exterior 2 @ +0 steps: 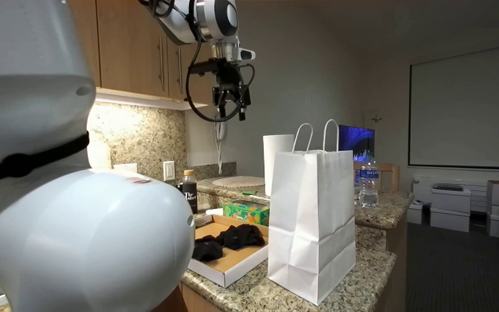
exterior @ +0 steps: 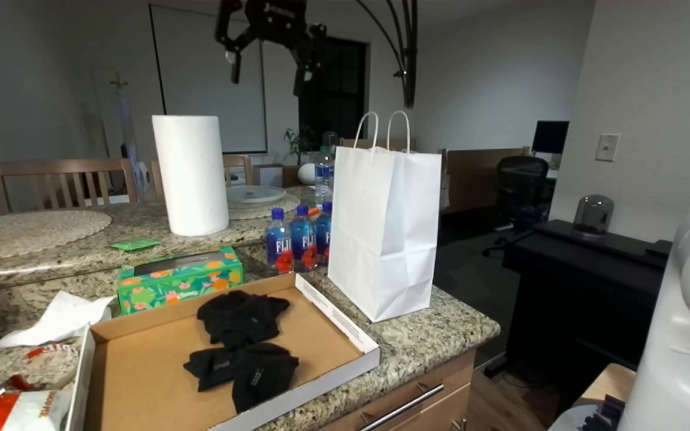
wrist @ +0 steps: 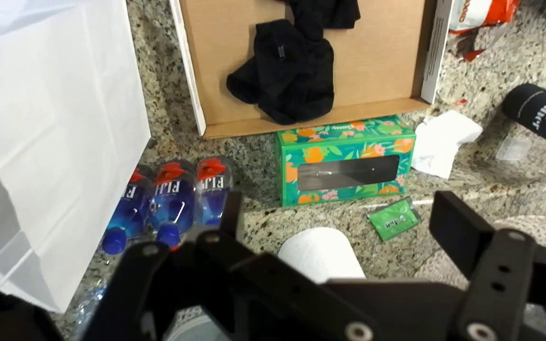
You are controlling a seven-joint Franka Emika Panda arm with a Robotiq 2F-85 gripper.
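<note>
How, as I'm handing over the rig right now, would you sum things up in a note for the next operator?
Gripper: open, holding nothing, raised clear of the counter.
Things: black cloth pieces lie crumpled in the cardboard tray; the white paper bag stands upright beside it. Close by: tissue box, three water bottles, paper towel roll.
Done: the cloth is in the tray, and the jaws are free.
Left: no grasp is made yet; what the bag holds, if anything, can't be seen.
</note>
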